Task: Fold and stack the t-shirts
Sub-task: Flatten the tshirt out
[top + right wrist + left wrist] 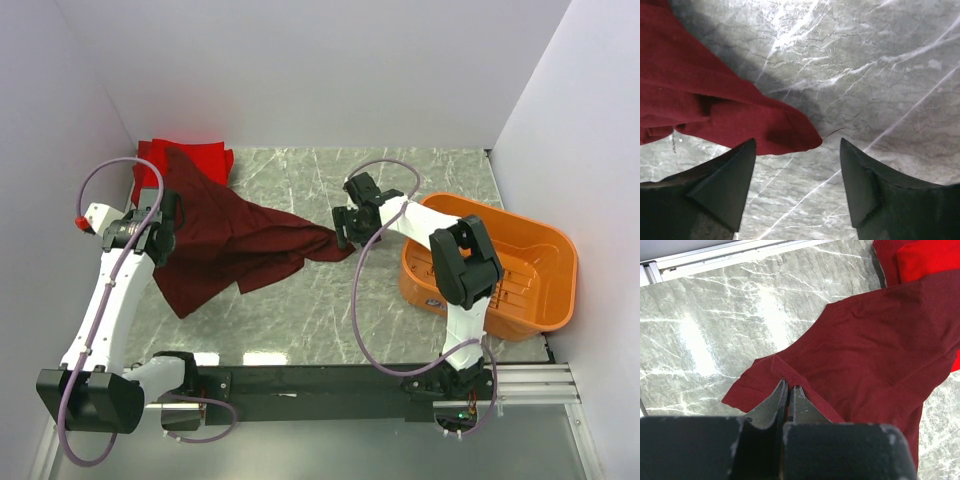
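Spreading step: left end effector (788,389) clamped on maroon t-shirt (870,355) hem; right end effector (797,145) apart over the shirt's right corner; next move likely requires closing there.

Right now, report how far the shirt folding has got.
Done: a red t-shirt lies in the far left corner. In hand: the left gripper pinches the maroon t-shirt by its edge; the right gripper hangs open at its opposite tip. Left: folding and stacking the maroon one.
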